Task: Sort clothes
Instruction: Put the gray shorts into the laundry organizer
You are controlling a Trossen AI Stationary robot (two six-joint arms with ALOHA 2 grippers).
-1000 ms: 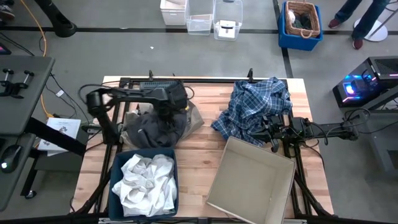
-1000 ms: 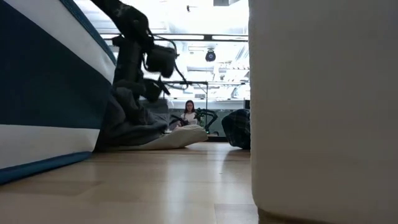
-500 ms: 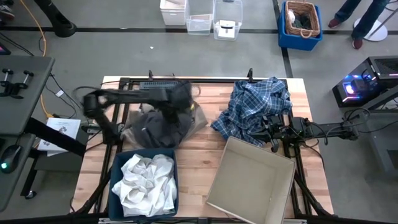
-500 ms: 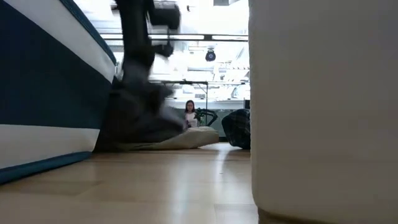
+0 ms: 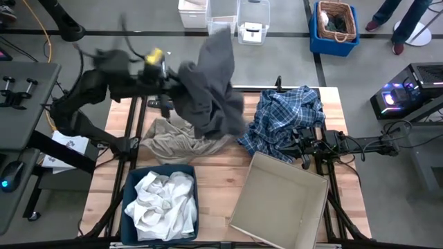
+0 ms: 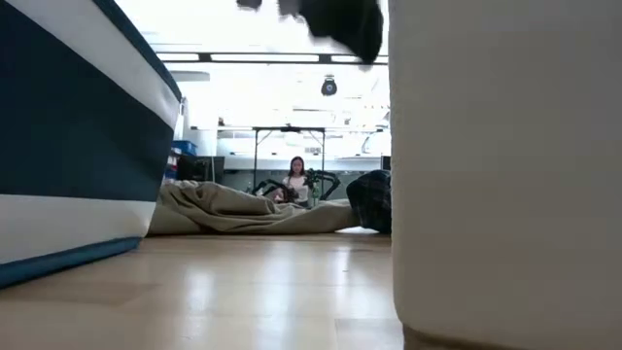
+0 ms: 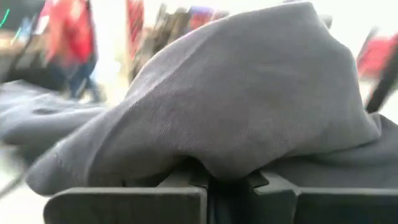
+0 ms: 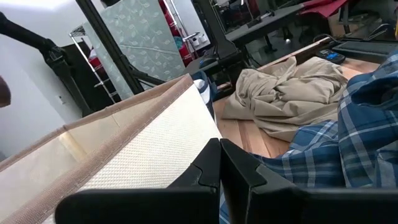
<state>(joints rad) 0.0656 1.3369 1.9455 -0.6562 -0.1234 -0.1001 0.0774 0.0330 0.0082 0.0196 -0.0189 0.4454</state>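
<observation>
Fingers of the left gripper [image 7: 214,183] pinch the dark grey garment [image 5: 211,86], raised above the table's far left. Tan garment [image 5: 176,135] lies beneath. Right gripper [image 8: 219,168], closed, rests by the plaid shirt [image 5: 284,117].

bare wood [image 5: 214,181] between bin [image 5: 128,181], box [image 5: 279,200]

grey garment [image 5: 211,86] lifted | tan garment [image 5: 176,135] flat | plaid shirt [image 5: 284,117] heaped

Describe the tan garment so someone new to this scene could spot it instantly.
Start at the wooden table in the high view and go to its left half, just beyond the dark blue bin of white clothes. The tan garment lies crumpled flat there. It is the only beige piece: the dark grey garment hangs above it from the left gripper, and the plaid shirt is blue and white.
</observation>
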